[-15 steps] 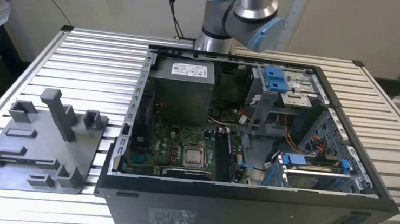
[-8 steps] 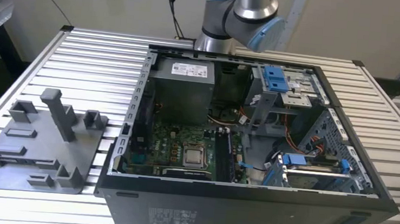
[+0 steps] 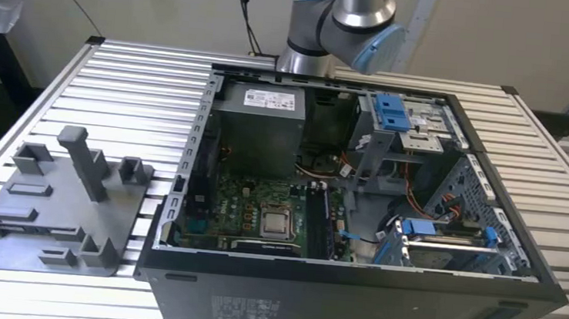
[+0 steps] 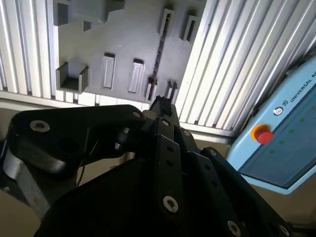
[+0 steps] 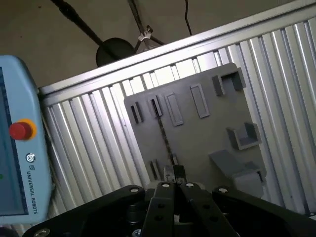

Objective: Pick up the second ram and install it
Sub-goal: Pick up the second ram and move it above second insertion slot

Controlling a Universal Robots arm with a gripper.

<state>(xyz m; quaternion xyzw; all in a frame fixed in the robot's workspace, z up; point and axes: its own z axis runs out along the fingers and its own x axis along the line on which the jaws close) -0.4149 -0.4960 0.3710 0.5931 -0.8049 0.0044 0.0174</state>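
In the exterior view, one robot arm (image 3: 339, 13) rises behind one open computer case (image 3: 354, 305). The case lies on a slatted metal table (image 3: 136, 85), and one motherboard (image 3: 259, 211) shows inside it. On the exterior view's left, just beside the case, sits one grey plastic fixture (image 3: 53, 217) with one tall upright post (image 3: 83, 161).

In the first wrist view, the fixture (image 5: 197, 138) is seen from well above. It carries four narrow slotted holders in two pairs. The second ram (image 5: 164, 136) is a single thin dark strip seen edge-on, standing across one pair, while the other pair holds nothing. The gripper (image 5: 175, 173) hangs over the fixture with its fingers drawn together at the tips. It clamps nothing, and its tips overlap one end of the ram in the picture. One pale blue teach pendant (image 5: 17, 148) with one red button (image 5: 20, 130) sits at the edge of the table.

In the second wrist view, the ram (image 4: 158, 64) again runs as one dark line between two holders on the fixture (image 4: 123, 44). The gripper (image 4: 160, 106), with fingers together, covers its near end. The pendant (image 4: 279, 143) and its button (image 4: 261, 134) sit well apart from the fixture.
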